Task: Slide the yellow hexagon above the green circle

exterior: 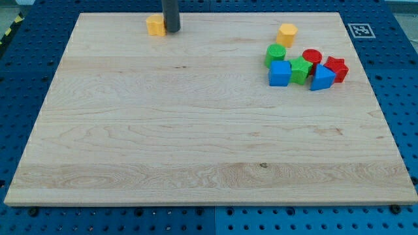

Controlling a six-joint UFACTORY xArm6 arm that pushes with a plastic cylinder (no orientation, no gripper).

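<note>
The tip (172, 31) touches a yellow block (155, 25) (shape unclear); the yellow hexagon (287, 34) sits just above the green circle (275, 54). No fingers are fitted.

The yellow hexagon (287, 33) lies flat near the counter's top edge, toward the top right corner. The green circle (275, 54), a short flat-lying cylinder, sits just below it and slightly left, the two near but apart.

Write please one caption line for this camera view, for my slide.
My tip rests beside a yellow block at the view's top; yellow hexagon sits just above the green circle.
</note>
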